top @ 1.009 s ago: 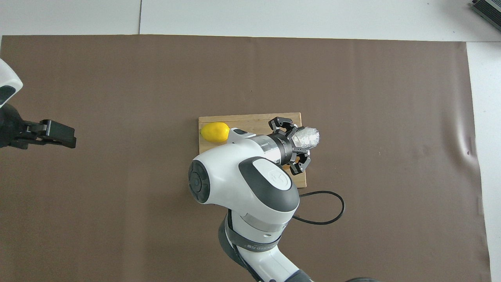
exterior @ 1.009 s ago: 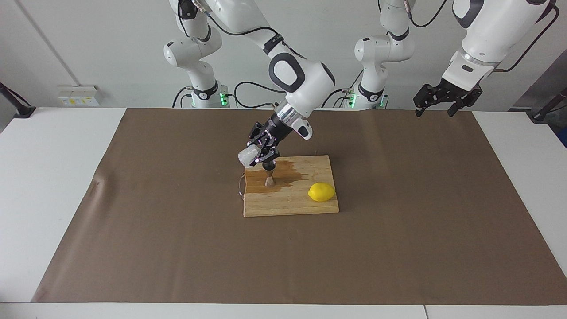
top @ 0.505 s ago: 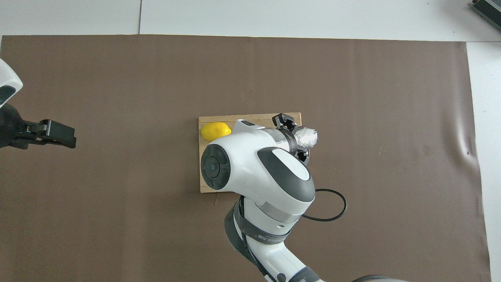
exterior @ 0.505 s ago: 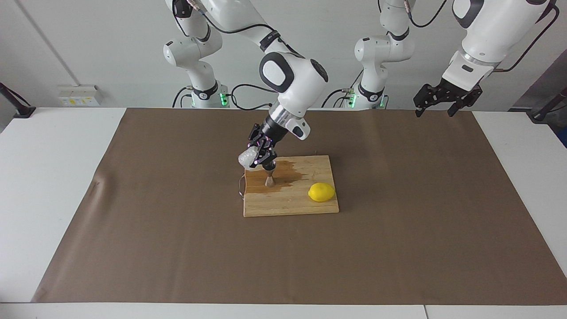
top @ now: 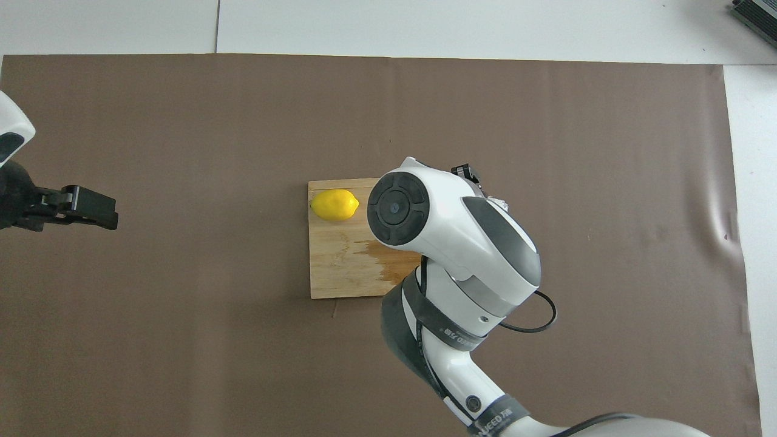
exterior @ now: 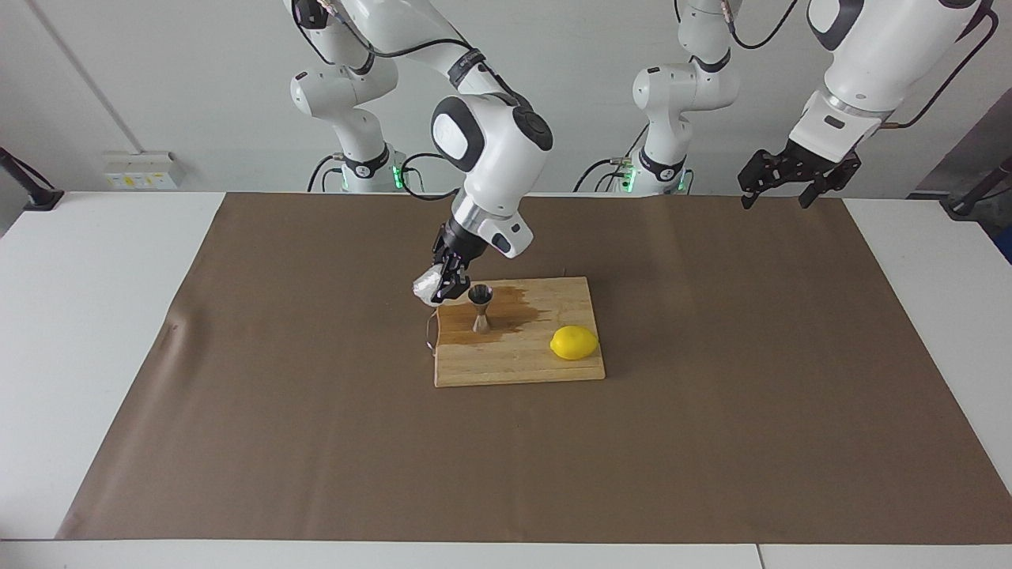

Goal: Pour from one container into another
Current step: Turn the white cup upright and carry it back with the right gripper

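Right gripper (exterior: 439,286) hung over cutting board's (exterior: 518,356) corner at right arm's end, clamped on glass cup (exterior: 428,283), cup tilted. Steel jigger (exterior: 480,307) stood upright on board just beside that gripper, apart from cup, on wet dark stain (exterior: 518,308). Lemon (exterior: 574,342) lay on same board, farther from gripper than jigger, toward left arm's end. Left gripper (exterior: 775,194) waited raised over brown mat's (exterior: 316,411) edge at left arm's end, fingers spread, holding nothing, well apart from board.

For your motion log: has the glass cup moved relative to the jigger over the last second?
Yes. The glass cup swung off the jigger, toward the right arm's end of the table.
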{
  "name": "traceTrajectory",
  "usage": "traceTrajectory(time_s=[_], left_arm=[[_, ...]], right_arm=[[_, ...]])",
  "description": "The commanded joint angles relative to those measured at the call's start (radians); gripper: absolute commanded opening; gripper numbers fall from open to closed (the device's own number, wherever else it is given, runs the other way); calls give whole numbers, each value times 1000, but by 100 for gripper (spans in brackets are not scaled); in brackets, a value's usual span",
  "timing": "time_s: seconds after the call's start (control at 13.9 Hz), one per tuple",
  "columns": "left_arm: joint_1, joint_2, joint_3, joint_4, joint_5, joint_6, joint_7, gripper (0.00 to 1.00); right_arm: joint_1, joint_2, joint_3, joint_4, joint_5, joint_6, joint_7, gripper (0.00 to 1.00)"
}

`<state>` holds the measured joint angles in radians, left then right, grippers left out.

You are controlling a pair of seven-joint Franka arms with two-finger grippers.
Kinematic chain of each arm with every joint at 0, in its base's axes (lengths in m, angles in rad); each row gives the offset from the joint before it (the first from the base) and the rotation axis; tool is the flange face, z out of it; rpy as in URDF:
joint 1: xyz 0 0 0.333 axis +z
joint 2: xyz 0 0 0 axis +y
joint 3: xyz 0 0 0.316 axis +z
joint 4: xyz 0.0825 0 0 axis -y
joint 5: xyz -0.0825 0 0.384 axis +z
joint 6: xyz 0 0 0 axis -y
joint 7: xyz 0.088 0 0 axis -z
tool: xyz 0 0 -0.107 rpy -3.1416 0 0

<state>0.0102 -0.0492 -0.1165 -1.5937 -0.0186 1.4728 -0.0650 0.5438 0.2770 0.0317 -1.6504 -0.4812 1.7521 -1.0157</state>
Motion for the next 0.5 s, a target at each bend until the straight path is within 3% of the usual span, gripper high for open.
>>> traceTrajectory(time_s=[0.0,0.43], left_arm=[[4,-24,1,-22,-4,-9,-9,100],[4,-24,1,-22,-4,-9,-9,100]], right_arm=[[-62,-35,10,-28,73,9,-50,0],[-153,-50,8,-48,166,-3,-152,0]])
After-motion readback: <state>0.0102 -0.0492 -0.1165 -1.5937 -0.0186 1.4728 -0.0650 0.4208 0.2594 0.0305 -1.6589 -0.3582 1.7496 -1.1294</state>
